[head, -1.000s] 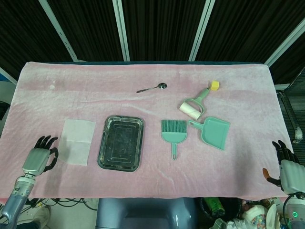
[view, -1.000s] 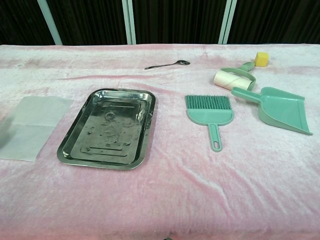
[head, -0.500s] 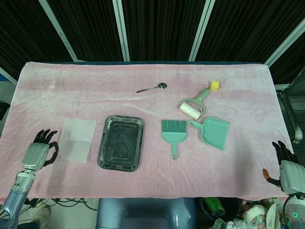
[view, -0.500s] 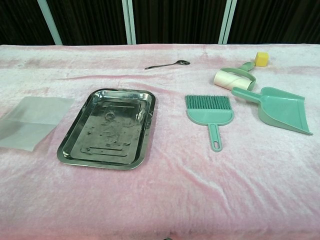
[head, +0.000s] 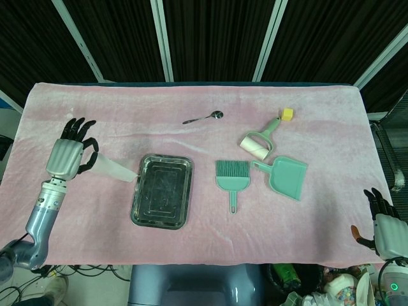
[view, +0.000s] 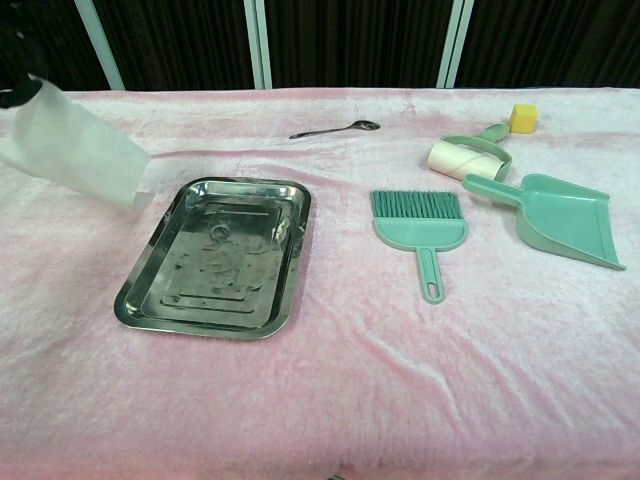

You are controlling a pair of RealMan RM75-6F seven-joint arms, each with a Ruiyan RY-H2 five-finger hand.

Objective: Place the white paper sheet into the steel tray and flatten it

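My left hand [head: 72, 155] is raised above the table's left side and holds the white paper sheet [head: 115, 169] by one edge. The sheet [view: 80, 148] hangs in the air, sloping down toward the left rim of the steel tray [head: 162, 192]. In the chest view only a dark bit of that hand shows at the top left edge, and the steel tray [view: 217, 258] lies flat and holds nothing. My right hand [head: 382, 226] is held above the table's front right corner, fingers apart, with nothing in it.
A spoon [head: 203, 117] lies behind the tray. To the right are a green brush [head: 232, 178], a green dustpan [head: 285, 177], a lint roller [head: 259, 142] and a small yellow block [head: 287, 114]. A pink cloth [head: 191, 236] covers the table.
My left hand has gripped the paper sheet, lifted it off the cloth and risen toward the back. The sheet now hangs beside the tray. The right hand has not moved.
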